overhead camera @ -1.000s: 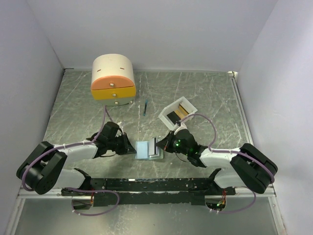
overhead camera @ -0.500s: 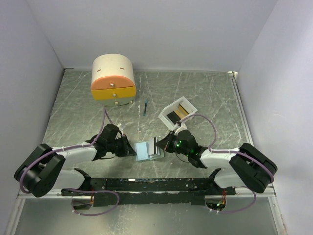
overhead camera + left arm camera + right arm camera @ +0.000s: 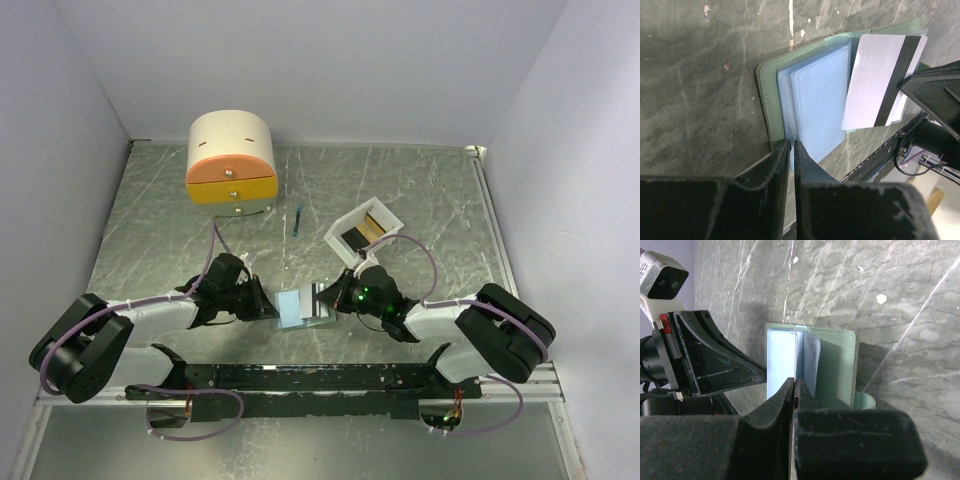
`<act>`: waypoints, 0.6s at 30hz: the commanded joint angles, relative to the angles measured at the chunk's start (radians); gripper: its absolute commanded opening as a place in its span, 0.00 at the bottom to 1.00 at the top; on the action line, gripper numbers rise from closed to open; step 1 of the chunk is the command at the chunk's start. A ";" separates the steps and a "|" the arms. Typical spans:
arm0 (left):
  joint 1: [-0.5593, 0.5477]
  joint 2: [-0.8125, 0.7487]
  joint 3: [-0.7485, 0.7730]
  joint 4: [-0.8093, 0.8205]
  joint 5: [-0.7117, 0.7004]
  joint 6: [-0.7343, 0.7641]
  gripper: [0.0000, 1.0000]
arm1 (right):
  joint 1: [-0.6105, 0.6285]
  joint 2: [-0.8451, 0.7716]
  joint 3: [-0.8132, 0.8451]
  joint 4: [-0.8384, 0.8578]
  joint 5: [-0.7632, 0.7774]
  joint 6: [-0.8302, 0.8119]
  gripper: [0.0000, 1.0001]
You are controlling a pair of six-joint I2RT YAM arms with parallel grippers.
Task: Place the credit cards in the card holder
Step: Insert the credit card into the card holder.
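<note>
The card holder (image 3: 297, 307) lies open near the table's front edge, with a green cover (image 3: 771, 90) and pale blue sleeves (image 3: 820, 95). My left gripper (image 3: 791, 145) is shut on the near edge of a blue sleeve. My right gripper (image 3: 795, 382) is shut on a credit card (image 3: 872, 75), silver-white with a black stripe. It holds the card nearly flat over the holder's right side (image 3: 835, 365). In the top view the grippers face each other, left (image 3: 272, 306) and right (image 3: 322, 297). A gold card (image 3: 377, 222) and a dark card (image 3: 352, 241) lie in the white tray.
The white tray (image 3: 340, 226) stands just behind the right gripper. A cream-and-orange drawer box (image 3: 231, 162) stands at the back left. A thin blue stick (image 3: 297, 218) lies between them. White walls enclose the table on three sides.
The right gripper has moved slightly left with the card, closer over the holder. The left gripper has edged toward the holder, and the blue sleeve now looks brighter and raised.
</note>
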 commanded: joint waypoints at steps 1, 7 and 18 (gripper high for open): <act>-0.008 0.004 -0.002 0.012 -0.020 0.007 0.20 | 0.001 0.016 -0.018 0.042 -0.012 -0.022 0.00; -0.008 0.016 -0.001 0.017 -0.021 0.010 0.20 | 0.001 0.016 -0.033 0.044 -0.016 -0.022 0.00; -0.008 0.048 0.026 -0.001 -0.038 0.030 0.19 | 0.001 0.009 -0.023 -0.028 -0.023 -0.050 0.00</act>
